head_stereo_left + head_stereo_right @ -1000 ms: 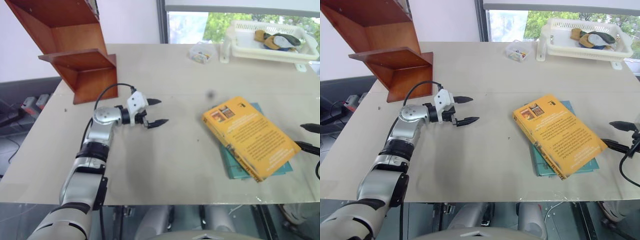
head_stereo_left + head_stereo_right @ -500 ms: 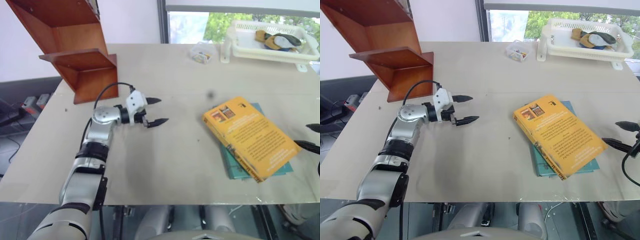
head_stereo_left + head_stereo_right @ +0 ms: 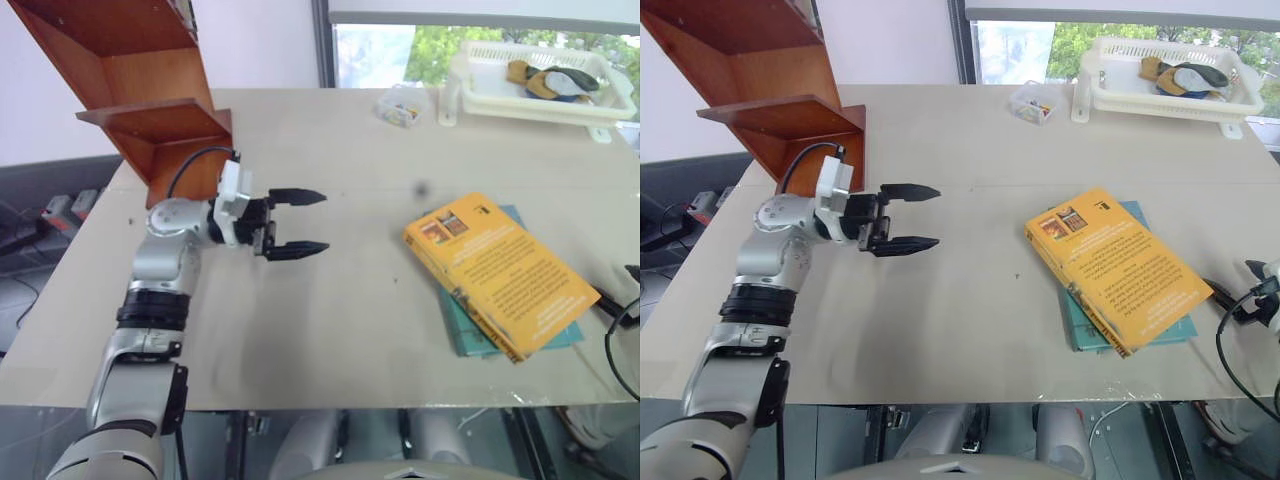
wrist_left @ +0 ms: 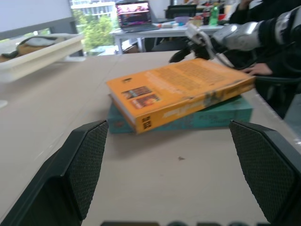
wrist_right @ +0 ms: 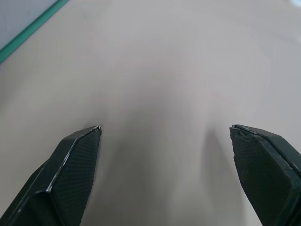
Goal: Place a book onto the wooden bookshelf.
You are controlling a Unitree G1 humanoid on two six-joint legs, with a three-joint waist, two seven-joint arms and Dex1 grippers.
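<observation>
Left gripper (image 3: 296, 221) hovers above the worktop (image 3: 340, 320) with its two black fingers spread wide and nothing between them, pointing across toward the book (image 3: 500, 271). Behind it, just past the wrist, stands the wooden bookshelf (image 3: 150, 95) at the worktop's far left corner, its boards bare where they can be seen. Well apart to the robot's right, the yellow-orange book lies flat, cover up, resting on a thinner teal book (image 3: 480, 335) that peeks out beneath it. Right gripper (image 5: 164, 165) hangs over bare worktop near the right edge, fingers equally wide apart and holding nothing. At the far right corner sits a white basket (image 3: 540, 90), and left of it, near the middle of the far edge, a small clear box (image 3: 402, 104). As a judgement, the task is barely begun: the book is untouched, so grasping, lifting, carrying across and setting it on the shelf all remain.
</observation>
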